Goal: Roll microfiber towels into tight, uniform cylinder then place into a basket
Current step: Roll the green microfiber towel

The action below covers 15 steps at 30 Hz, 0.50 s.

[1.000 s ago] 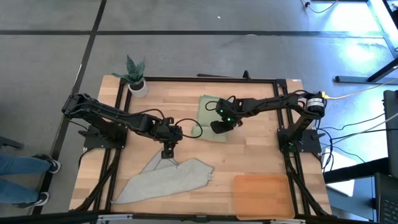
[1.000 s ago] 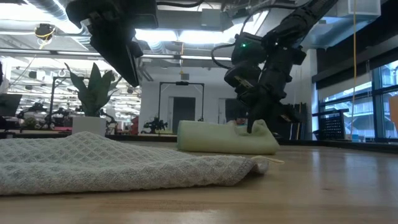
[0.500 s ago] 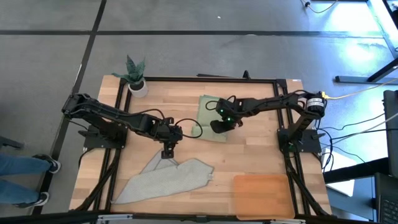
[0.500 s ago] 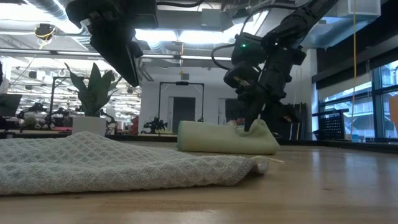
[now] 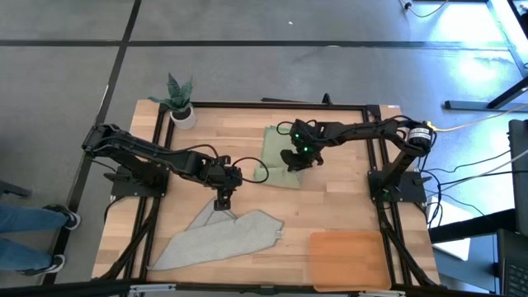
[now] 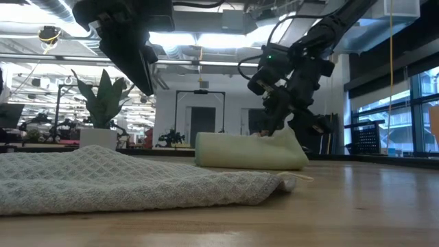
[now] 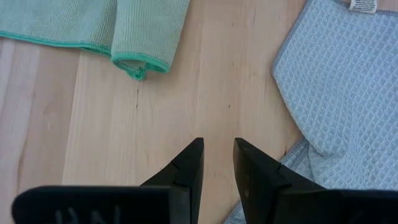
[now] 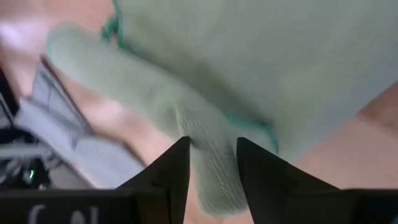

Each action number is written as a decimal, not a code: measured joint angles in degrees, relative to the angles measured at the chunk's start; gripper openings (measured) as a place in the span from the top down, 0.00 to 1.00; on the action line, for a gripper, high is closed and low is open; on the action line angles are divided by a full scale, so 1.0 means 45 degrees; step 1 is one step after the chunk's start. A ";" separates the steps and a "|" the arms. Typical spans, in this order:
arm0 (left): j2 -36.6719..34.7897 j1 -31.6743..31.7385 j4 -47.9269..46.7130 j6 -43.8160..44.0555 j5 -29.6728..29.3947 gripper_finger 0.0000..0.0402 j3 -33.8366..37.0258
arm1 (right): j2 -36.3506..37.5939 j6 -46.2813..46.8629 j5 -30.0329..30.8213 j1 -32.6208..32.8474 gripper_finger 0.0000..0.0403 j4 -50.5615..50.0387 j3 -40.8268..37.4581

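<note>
The pale green towel lies at the table's middle toward the far edge. Its near part is rolled into a thick roll, and the rest lies flat. My right gripper is over the roll's right end, open, one finger on each side of the rolled cloth. The grey towel lies spread out at the near left. My left gripper hangs above its far end, its fingers a narrow gap apart with nothing between them. The orange basket sits at the near right. My right gripper comes at the green roll slanting down from the table's right and far side. Its fingertips meet the top of the roll's right end, which rises to a small peak there. The open fingers straddle the roll; the roll lies on the table.
A small potted plant stands at the far left corner. Bare wood lies between the green roll and the basket. A black frame runs around the table's edges.
My right gripper has shifted a little toward the far edge over the green roll's right end and has rolled its wrist. The cloth where its fingers had poked down now stands up as a small peak. The roll itself stays in place.
</note>
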State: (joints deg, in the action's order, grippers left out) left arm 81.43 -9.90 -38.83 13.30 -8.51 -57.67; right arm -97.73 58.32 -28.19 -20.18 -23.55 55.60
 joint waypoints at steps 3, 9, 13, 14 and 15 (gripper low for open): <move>0.0000 0.0003 -0.0005 0.0000 0.0002 0.81 0.0000 | 0.0247 0.0104 0.1212 -0.0089 0.67 -0.0070 0.0003; 0.0000 0.0003 0.0000 0.0000 0.0003 0.81 0.0000 | 0.1330 0.0273 0.2380 0.0266 0.67 0.0167 0.0008; 0.0000 0.0003 0.0005 0.0000 -0.0002 0.81 0.0000 | 0.1800 0.0043 0.2377 0.1532 0.67 0.0642 0.0008; 0.0000 0.0003 0.0012 0.0007 0.0001 0.81 0.0000 | 0.1868 -0.0037 0.2344 0.1903 0.67 0.0892 0.0008; 0.0000 0.0003 0.0019 0.0010 0.0002 0.81 0.0000 | 0.1888 -0.0102 0.2329 0.2317 0.67 0.1230 0.0008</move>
State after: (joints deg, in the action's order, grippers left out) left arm 81.43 -9.89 -38.74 13.34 -8.50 -57.67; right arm -89.23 57.86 -17.72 -9.75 -18.01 55.64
